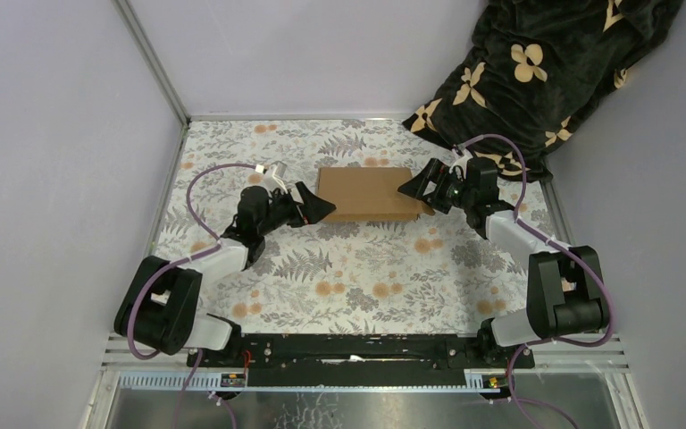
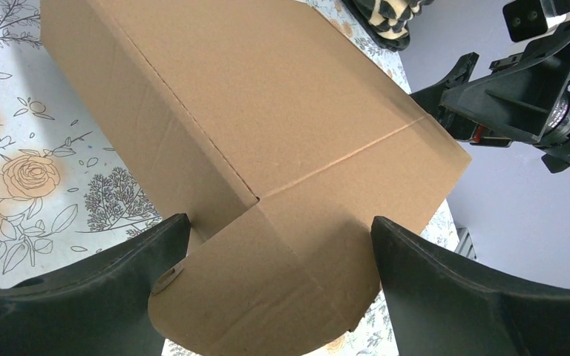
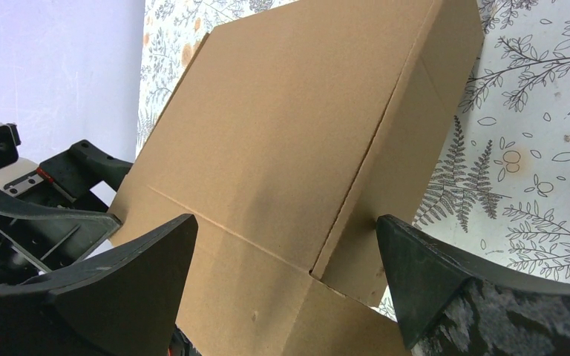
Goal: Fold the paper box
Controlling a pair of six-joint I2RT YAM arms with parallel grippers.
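Table (image 1: 357, 277): floral cloth fills the middle of the top view, with pale walls on three sides.
Blanket (image 1: 545, 63): dark, with cream flowers, heaped in the upper right corner. You can ignore it.
Paper box (image 1: 368, 192): plain brown cardboard lying flat on the cloth, centre of the top view and slightly above the middle, between the two tools. You see a shallow closed rectangle with the top panel down and the long walls standing.
Progress: by my reading, the body is formed and the lid is laid over, so most of the folding is done.
Left gripper (image 1: 319, 204): at the left end of the box, fingers spread wide to either side of that end and pinching nothing. You cannot tell from the wrist view whether a fingertip touches the wall.
Right gripper (image 1: 418, 192): at the right end of the box, likewise spread wide and holding nothing.
Left end flap (image 2: 267, 297): rounded, sticking out between the left fingers and not tucked.
Right end flap (image 3: 267, 319): projects the same way, low in the right wrist view.
Left to do: as far as you can judge, tuck both end flaps.
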